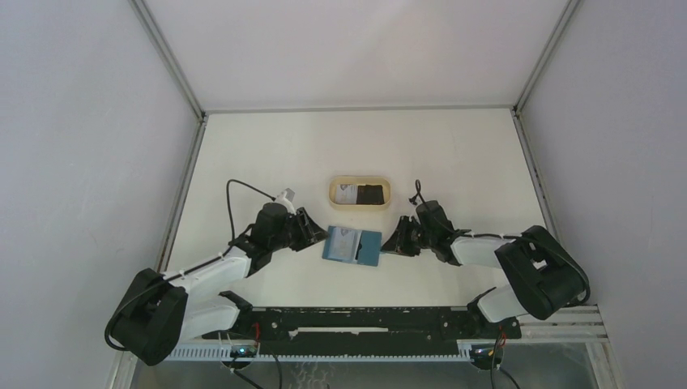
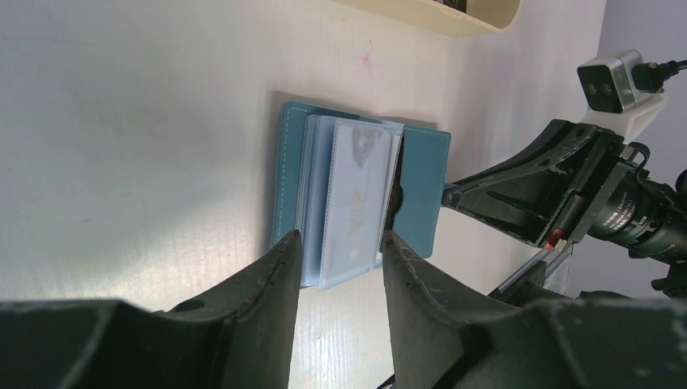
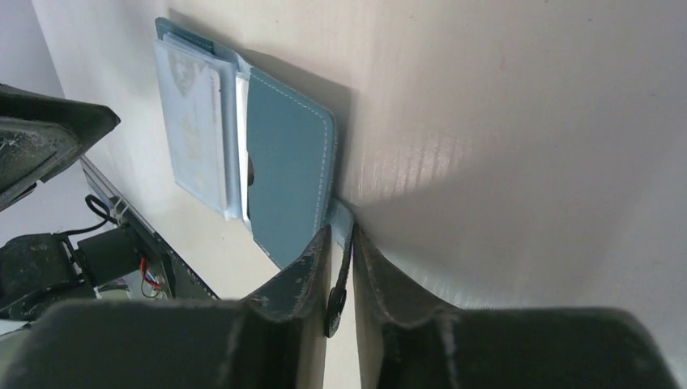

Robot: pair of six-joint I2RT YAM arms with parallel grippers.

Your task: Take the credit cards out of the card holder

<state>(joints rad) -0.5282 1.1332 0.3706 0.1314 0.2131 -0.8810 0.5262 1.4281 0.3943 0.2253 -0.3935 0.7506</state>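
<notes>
The teal card holder point(image 1: 351, 245) lies open on the table between my two grippers. Its clear pocket leaves hold a white card point(image 2: 356, 194), which also shows in the right wrist view point(image 3: 194, 121). My left gripper point(image 2: 340, 239) hovers part open above the holder's left edge, with both fingers touching nothing. My right gripper point(image 3: 342, 235) is pinched on the holder's small snap tab point(image 3: 340, 220) beside the teal cover point(image 3: 288, 170). From above, the left gripper point(image 1: 317, 236) is at the holder's left edge and the right gripper point(image 1: 392, 241) at its right edge.
A tan oval tray point(image 1: 334, 193) stands just behind the holder, with a white card point(image 1: 347, 194) and a black card point(image 1: 372, 194) lying in it. Grey walls close in the table on three sides. A black rail point(image 1: 364, 320) runs along the near edge.
</notes>
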